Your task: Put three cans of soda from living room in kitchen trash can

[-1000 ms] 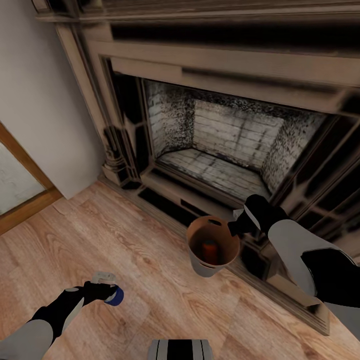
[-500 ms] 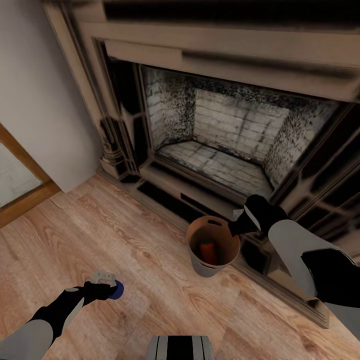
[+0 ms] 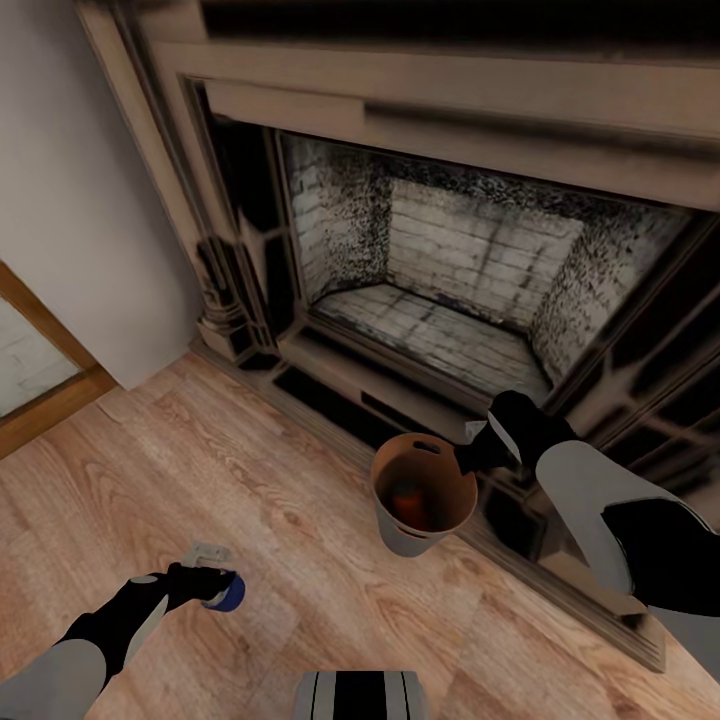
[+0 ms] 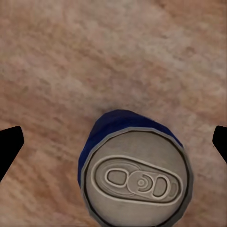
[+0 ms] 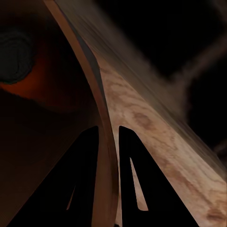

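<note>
The bucket (image 3: 422, 495) is the thing to steer by. The right tool (image 3: 468, 457) pinches the bucket's rim, one finger inside the wall and one outside, and holds it up over the wood floor (image 3: 280, 500), right in front of the fireplace (image 3: 450, 290). Down inside the bucket lies an orange can (image 3: 405, 497). In the right wrist view its dark, round top (image 5: 14, 54) shows deep in the bucket.

The blue can (image 3: 222, 592) is off to the left of the bucket, well apart from it and nearer the robot. It stands on the floor. The left tool (image 3: 205, 583) is at this can. In the left wrist view the silver top (image 4: 138, 179) sits between the two black fingers (image 4: 9, 144), which are spread wide and not touching it.

The step now looks like picking up the blue can. To do it well, keep the can in the middle of the gap, go lower so the fingers reach its sides, then close slowly so it does not tip. Keep the bucket level so the orange can stays in.
</note>
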